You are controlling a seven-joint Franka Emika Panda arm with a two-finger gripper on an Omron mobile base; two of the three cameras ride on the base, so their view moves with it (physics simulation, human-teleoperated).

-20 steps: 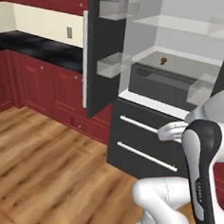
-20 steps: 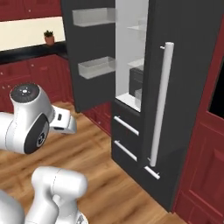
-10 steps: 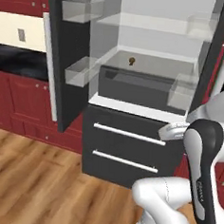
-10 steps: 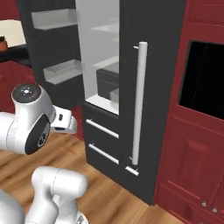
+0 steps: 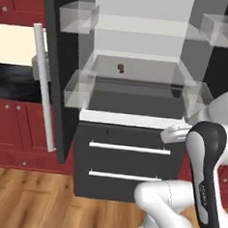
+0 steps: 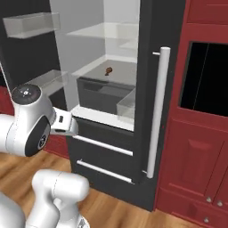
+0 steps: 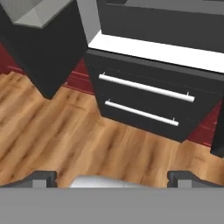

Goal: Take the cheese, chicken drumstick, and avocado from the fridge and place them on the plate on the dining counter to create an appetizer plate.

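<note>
1. glossy white rounded arm links (image 5: 169, 207), smooth and tube-like, with no cables showing.
2. a long dark grey joint cover (image 5: 205, 179) with small pale lettering too small to read.
3. a round dark grey joint cap (image 6: 27, 93) with a pale dot at its centre.
4. two small dark finger tips (image 7: 43, 178).

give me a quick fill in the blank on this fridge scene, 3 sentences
1. The fridge doors stand ____.
2. The chicken drumstick lies on a glass ____ inside the fridge.
3. Below the open compartment, the fridge front has ____ drawers with white bar handles.

Missing words: open; shelf; two
</note>
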